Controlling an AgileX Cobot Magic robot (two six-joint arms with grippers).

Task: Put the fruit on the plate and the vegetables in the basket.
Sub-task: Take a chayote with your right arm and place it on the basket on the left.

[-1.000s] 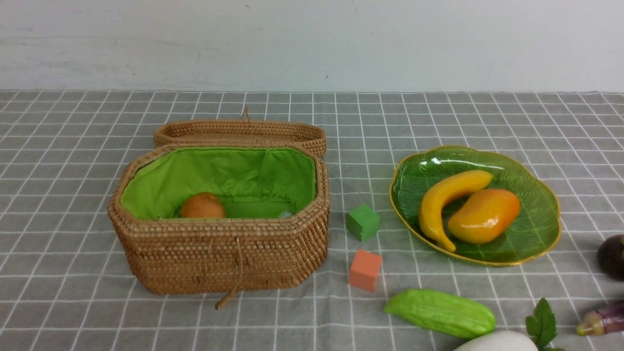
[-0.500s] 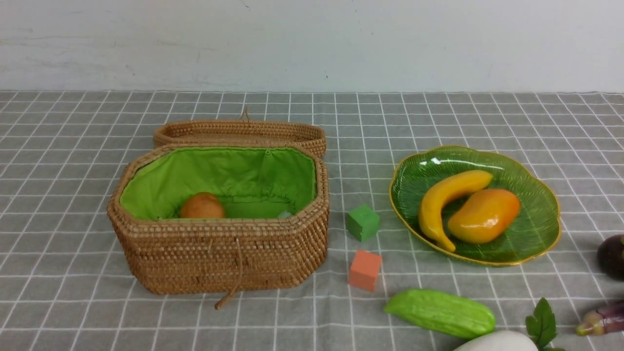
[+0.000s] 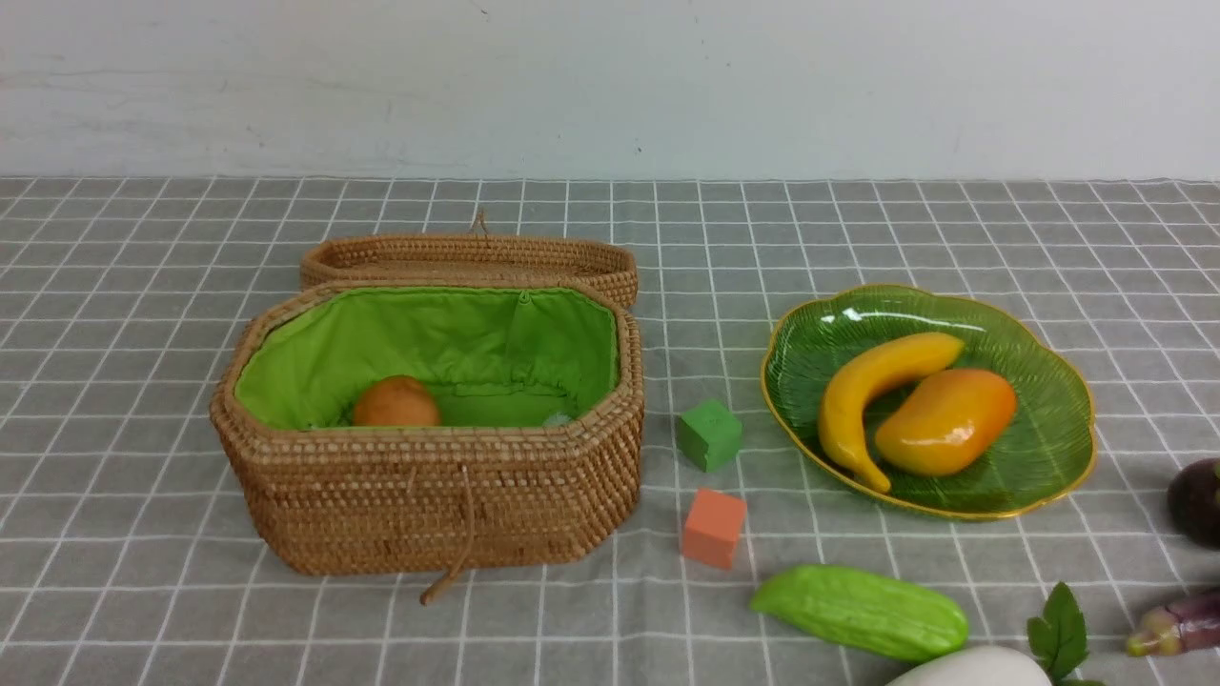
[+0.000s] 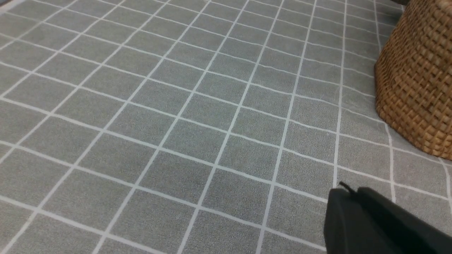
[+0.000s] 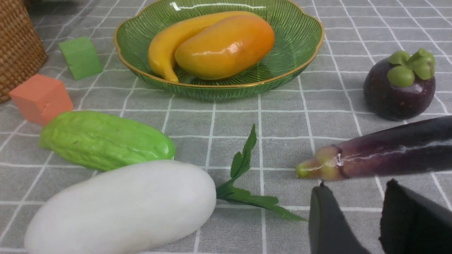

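Nothing moved: banana [image 3: 882, 391], mango [image 3: 945, 422] on plate [image 3: 1047, 429], potato [image 3: 396, 402] in basket [image 3: 429, 495]

The checked desk [image 5: 282, 120] bears an eggplant [image 5: 388, 151] just before the right claw [image 5: 355, 187], white piece [image 5: 123, 208] and gourd [image 5: 106, 139] beside, mangosteen [image 5: 399, 91], orange cube [image 5: 40, 98], green cube [image 5: 80, 57], plate [image 5: 226, 86], basket [image 5: 17, 42] beyond.

Banana [image 3: 877, 381], mango [image 3: 945, 422] on plate [image 3: 1048, 453]
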